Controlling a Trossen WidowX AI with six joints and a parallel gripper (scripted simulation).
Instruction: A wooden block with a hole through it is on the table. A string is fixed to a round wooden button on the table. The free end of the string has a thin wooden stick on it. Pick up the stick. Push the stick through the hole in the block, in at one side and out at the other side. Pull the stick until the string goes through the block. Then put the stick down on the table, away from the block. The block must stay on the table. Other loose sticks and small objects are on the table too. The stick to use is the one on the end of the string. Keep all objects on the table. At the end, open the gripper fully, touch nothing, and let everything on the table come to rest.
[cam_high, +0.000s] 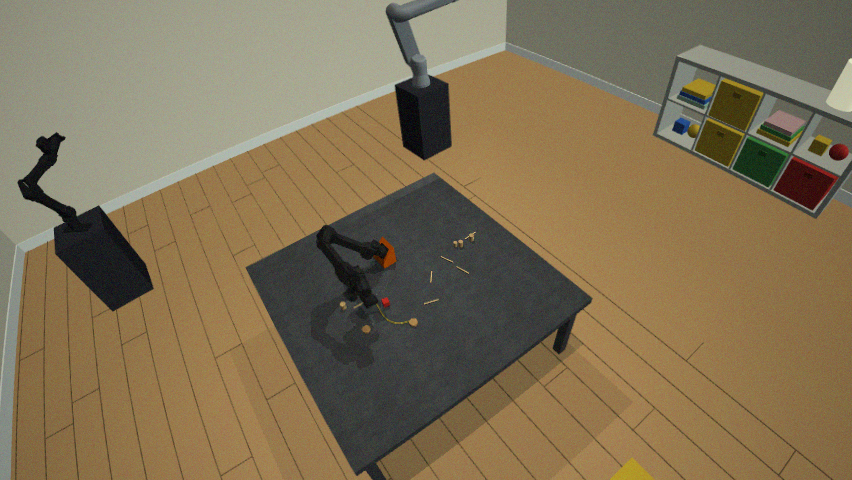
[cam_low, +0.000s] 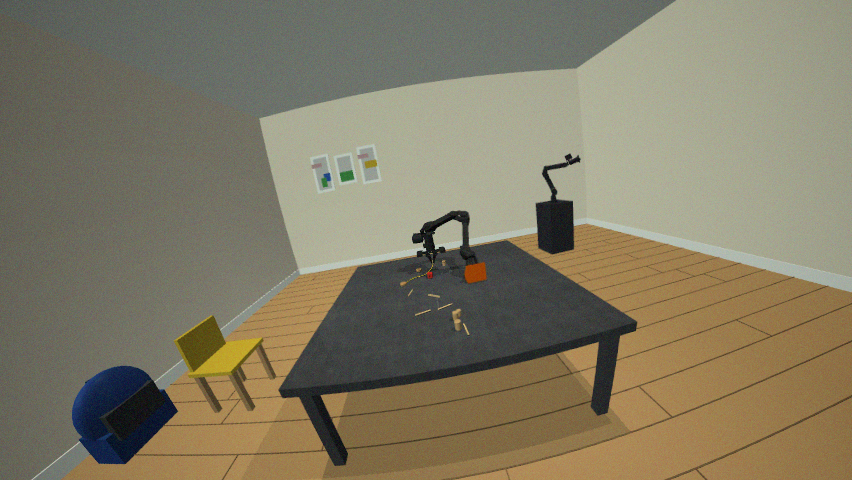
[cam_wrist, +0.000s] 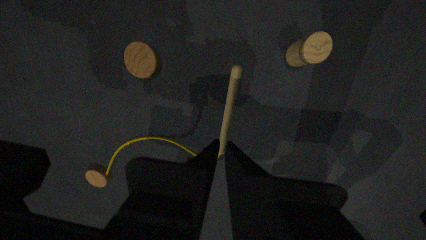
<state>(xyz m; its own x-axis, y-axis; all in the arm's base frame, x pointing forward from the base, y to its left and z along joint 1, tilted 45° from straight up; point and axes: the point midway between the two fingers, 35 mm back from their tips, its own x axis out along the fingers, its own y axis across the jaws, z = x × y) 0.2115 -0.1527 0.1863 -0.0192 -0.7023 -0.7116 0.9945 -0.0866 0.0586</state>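
My gripper (cam_low: 431, 259) (cam_wrist: 222, 144) is shut on the thin wooden stick (cam_high: 357, 305) (cam_wrist: 230, 107) near its string end, above the table (cam_high: 476, 310) (cam_low: 536, 310). The stick points away from the fingers in the wrist view. The yellow string (cam_high: 389, 320) (cam_low: 420, 276) (cam_wrist: 150, 138) curves from the fingers to a round wooden button (cam_high: 413, 321) (cam_low: 403, 283) (cam_wrist: 96, 178). The small red block (cam_high: 385, 302) (cam_low: 429, 275) stands beside the gripper, inside the string's curve. It is almost wholly hidden in the wrist view; its hole is not clear.
A loose wooden disc (cam_high: 366, 329) (cam_wrist: 140, 60) and a short wooden cylinder (cam_high: 342, 305) (cam_wrist: 316, 47) lie near the gripper. Several loose sticks, one a stick (cam_high: 431, 301), and more small cylinders are farther off. An orange panel (cam_high: 388, 255) (cam_low: 475, 273) stands by the arm's base.
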